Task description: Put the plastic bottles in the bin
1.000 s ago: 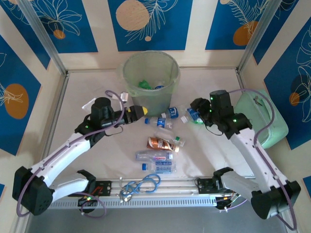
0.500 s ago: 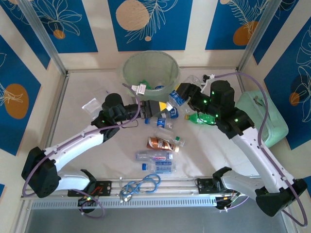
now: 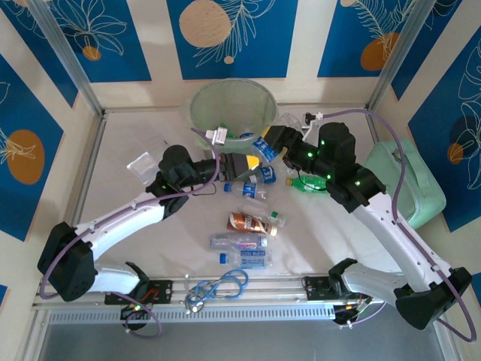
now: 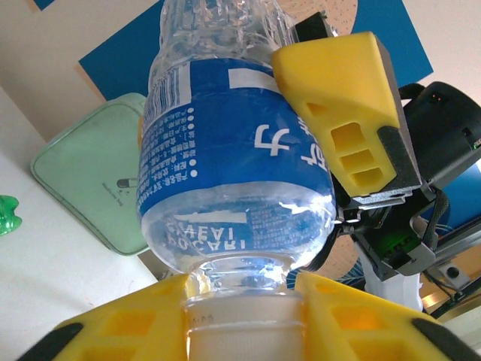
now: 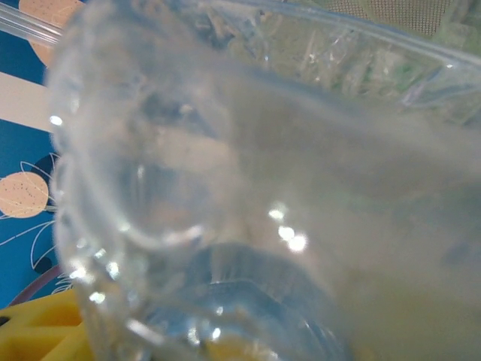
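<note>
A clear bottle with a blue label [image 3: 262, 147] hangs just in front of the pale-green bin [image 3: 197, 120]. My right gripper [image 3: 272, 143] is shut on its body, and one yellow finger [image 4: 342, 113] presses the label. My left gripper [image 4: 244, 301] is shut on the same bottle [image 4: 233, 150] at its white cap. In the right wrist view the clear bottle [image 5: 188, 188] is very close, with the bin [image 5: 421, 83] behind it. Some bottles lie inside the bin [image 3: 240, 135]. On the table lie a green bottle [image 3: 310, 182], a brown-orange one [image 3: 248, 222] and clear ones [image 3: 239, 242] [image 3: 254, 259].
The mint-green case [image 3: 402, 180] [image 4: 98, 165] leans at the right wall. A coiled blue cable [image 3: 218, 286] lies on the rail at the near edge. A clear plastic scrap [image 3: 141, 162] rests at the left. Two small bottles [image 3: 249, 186] lie under the grippers.
My right gripper lifted the blue-labelled bottle off the table and carried it left toward the bin. My left gripper moved right and closed on the bottle's cap.
</note>
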`<state>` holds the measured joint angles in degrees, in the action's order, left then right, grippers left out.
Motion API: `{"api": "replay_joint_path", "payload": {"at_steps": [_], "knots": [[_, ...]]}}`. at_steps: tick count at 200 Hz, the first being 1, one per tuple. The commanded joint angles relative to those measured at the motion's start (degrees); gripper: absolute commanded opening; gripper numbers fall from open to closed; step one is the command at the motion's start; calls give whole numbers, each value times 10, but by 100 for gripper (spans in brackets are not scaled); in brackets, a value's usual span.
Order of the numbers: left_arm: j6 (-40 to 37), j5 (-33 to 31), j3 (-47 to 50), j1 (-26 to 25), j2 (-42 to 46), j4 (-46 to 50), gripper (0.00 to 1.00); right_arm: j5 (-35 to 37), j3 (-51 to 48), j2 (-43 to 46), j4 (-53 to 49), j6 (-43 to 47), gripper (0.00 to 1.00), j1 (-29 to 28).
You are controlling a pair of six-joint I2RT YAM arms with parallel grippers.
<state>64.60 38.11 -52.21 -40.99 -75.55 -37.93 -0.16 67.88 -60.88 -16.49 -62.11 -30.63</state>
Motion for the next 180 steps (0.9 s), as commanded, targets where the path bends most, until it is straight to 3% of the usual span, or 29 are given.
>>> {"api": "replay_joint_path", "payload": {"at_steps": [1,19,51,69,94,118,145,180], "knots": [[-13,15,-1,-5,8,-27,28,-8,5,0,22,-8,65,-6],[-22,7,-2,-5,13,-17,25,-8,6,0,18,-8,70,-6],[-73,-20,-13,1,38,54,19,19,21,5,-22,2,91,-3],[-108,-36,-34,12,52,118,19,56,53,0,-99,15,100,7],[-194,-70,-115,49,62,292,18,75,91,-14,-212,28,99,47],[-283,-148,-232,101,37,481,17,52,66,8,-229,27,99,90],[-355,-176,-353,151,-32,597,17,42,41,33,-239,24,99,112],[-434,-211,-496,162,-144,703,15,32,24,48,-247,23,99,127]]}}
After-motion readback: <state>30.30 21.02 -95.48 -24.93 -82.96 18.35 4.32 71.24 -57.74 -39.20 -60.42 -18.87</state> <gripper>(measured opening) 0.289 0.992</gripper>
